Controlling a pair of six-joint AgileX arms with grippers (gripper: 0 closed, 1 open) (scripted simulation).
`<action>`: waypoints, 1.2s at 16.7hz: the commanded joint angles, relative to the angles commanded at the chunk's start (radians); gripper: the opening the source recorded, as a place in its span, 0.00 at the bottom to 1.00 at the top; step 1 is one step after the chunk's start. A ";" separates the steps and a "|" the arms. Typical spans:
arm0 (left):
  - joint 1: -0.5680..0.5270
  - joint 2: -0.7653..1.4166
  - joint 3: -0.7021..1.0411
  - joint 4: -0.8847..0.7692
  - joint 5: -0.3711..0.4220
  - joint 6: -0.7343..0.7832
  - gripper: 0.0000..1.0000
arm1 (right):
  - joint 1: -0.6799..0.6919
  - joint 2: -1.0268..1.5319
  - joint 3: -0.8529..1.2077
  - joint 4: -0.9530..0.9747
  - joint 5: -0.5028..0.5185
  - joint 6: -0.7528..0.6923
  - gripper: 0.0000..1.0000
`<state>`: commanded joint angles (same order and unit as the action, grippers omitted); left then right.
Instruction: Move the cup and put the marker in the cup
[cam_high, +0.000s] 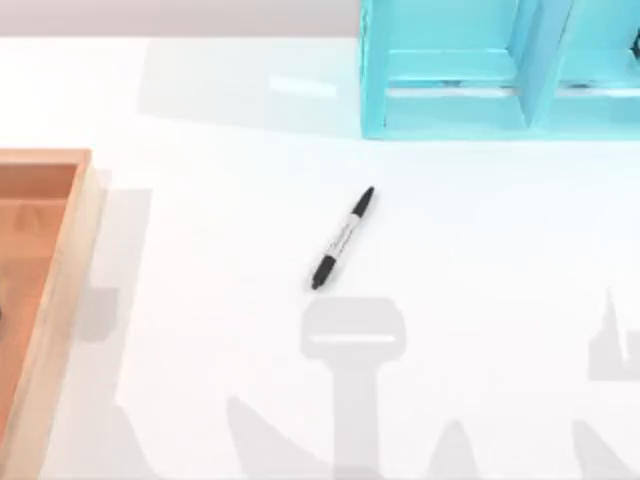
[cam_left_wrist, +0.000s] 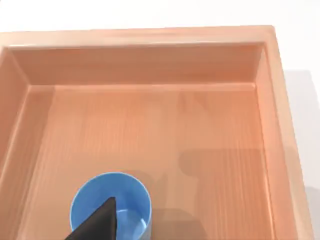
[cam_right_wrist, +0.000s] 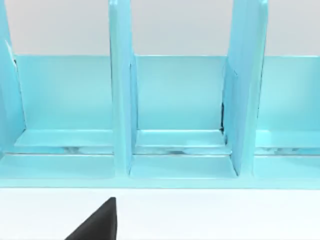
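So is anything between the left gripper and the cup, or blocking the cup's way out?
Nothing visible separates them: the left gripper's finger hangs right over the blue cup. The cup stands inside the wooden tray, so the tray's walls surround it; it must be lifted over them toward the marker.

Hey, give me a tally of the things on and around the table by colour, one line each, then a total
Blue: 1, the cup standing in the wooden tray
Black and white: 1, the marker lying on the table
Teal: 1, the shelf unit at the table's far edge
Wood brown: 1, the wooden tray at the table's left edge
Total: 4
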<state>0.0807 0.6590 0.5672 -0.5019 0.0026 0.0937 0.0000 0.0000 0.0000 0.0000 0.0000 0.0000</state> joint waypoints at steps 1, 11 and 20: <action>0.011 0.103 0.078 -0.067 -0.001 0.012 1.00 | 0.000 0.000 0.000 0.000 0.000 0.000 1.00; 0.102 0.972 0.770 -0.653 -0.005 0.116 1.00 | 0.000 0.000 0.000 0.000 0.000 0.000 1.00; 0.115 1.096 0.888 -0.763 -0.003 0.139 1.00 | 0.000 0.000 0.000 0.000 0.000 0.000 1.00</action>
<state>0.1962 1.7546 1.4547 -1.2652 -0.0005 0.2327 0.0000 0.0000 0.0000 0.0000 0.0000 0.0000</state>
